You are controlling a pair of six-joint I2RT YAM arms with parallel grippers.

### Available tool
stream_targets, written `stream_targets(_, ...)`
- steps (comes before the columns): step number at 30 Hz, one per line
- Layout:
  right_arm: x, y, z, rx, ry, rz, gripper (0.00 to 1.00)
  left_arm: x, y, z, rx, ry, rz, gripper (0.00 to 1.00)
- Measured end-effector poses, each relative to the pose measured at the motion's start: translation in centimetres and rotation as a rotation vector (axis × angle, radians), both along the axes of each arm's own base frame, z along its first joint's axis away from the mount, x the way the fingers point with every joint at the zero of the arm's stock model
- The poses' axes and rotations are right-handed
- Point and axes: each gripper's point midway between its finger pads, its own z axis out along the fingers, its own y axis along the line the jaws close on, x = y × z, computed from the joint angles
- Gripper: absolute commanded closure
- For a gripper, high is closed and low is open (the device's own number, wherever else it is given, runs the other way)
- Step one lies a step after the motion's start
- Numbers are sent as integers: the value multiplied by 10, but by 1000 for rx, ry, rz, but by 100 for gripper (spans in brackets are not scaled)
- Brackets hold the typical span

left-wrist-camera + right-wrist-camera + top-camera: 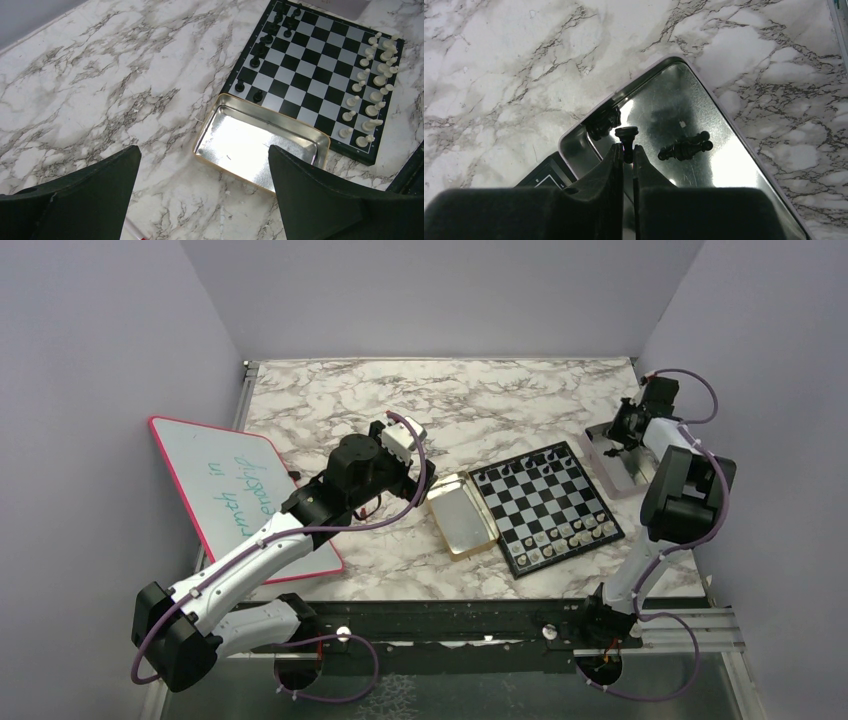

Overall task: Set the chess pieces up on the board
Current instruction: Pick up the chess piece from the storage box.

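The board [546, 506] lies right of centre, angled. On the board [320, 65], pale chess pieces [376, 95] line its near side and black ones [262, 47] its far side. My right gripper [628, 148] is over a silver tray [704, 175], shut on the stem of a black piece [626, 133]. Two more black pieces [685, 146] lie side by side in that tray, and a dark one [602, 122] sits in its corner. My left gripper [204, 148] hangs open over bare marble, just short of the gold tin [250, 142], nothing between its fingers.
The gold tin [462, 515] touches the board's left edge. The silver tray [615, 455] sits at the board's far right corner, near the table's right edge. A pink-rimmed whiteboard [240, 490] overhangs the left side. A red-tipped marker [134, 231] lies under the left gripper.
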Motion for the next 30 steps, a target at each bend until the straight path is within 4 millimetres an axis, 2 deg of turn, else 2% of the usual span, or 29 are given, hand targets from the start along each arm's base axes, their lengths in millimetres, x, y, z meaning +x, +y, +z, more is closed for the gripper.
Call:
stream_targets(7, -12, 9, 23, 32, 11, -24, 99, 0, -1, 0, -2, 2, -3, 1)
stream_targets(11, -20, 20, 48, 45, -11, -9, 99, -1, -1, 0, -4, 4, -5, 1)
stream_targets(14, -23, 38, 72, 69, -56, 46, 99, -1, -2, -1, -7, 11, -3, 1)
stream_targets(17, -26, 66, 99, 100, -117, 132, 99, 0, -4, -9, -11, 44, 4, 1)
stream_targets(21, -36, 117, 123, 153, -175, 285, 99, 4, -7, -15, -27, 61, 15, 5)
stream_targets(24, -45, 151, 126, 196, -180, 399, 99, 6, -11, -11, -55, 42, 3, 11)
stream_targets(30, -77, 231, 112, 315, -125, 653, 99, 10, -23, 9, -73, -41, -81, 14)
